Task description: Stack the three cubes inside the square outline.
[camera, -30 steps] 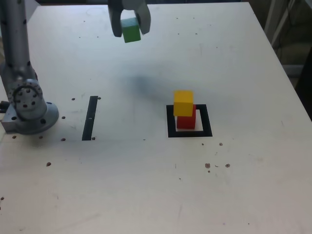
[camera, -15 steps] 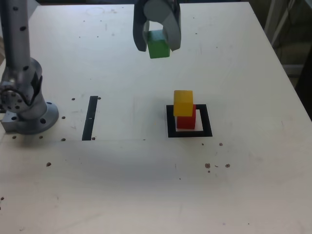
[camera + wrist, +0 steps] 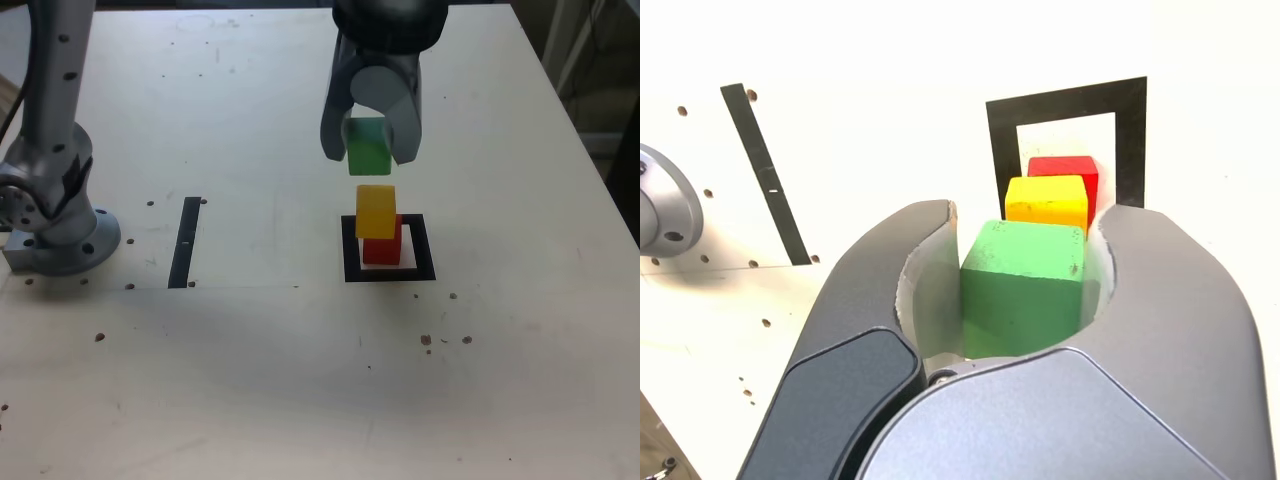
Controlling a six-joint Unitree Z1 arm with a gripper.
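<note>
Exterior view: the square outline (image 3: 389,271) holds the red cube (image 3: 381,249) topped by the yellow cube (image 3: 375,210), while the gripper (image 3: 371,148) pinches the green cube (image 3: 367,147) just above them, its sides partly hidden.

The arm (image 3: 50,110) is a silver-grey metal column at the upper left of the exterior view, with small dark screw holes dotted along its tube. At its lower end sits a rounded joint housing with a circular end cap carrying a ring of dark screws. The base (image 3: 70,245) is a round grey flange with bolt holes along its rim.

The gripper (image 3: 370,150), at upper centre of the exterior view, has a dark grey glossy wrist housing and two broad, curved grey fingers (image 3: 880,280) with paler inner faces. In the wrist view, a darker inset panel marks one finger's outer shell.
</note>
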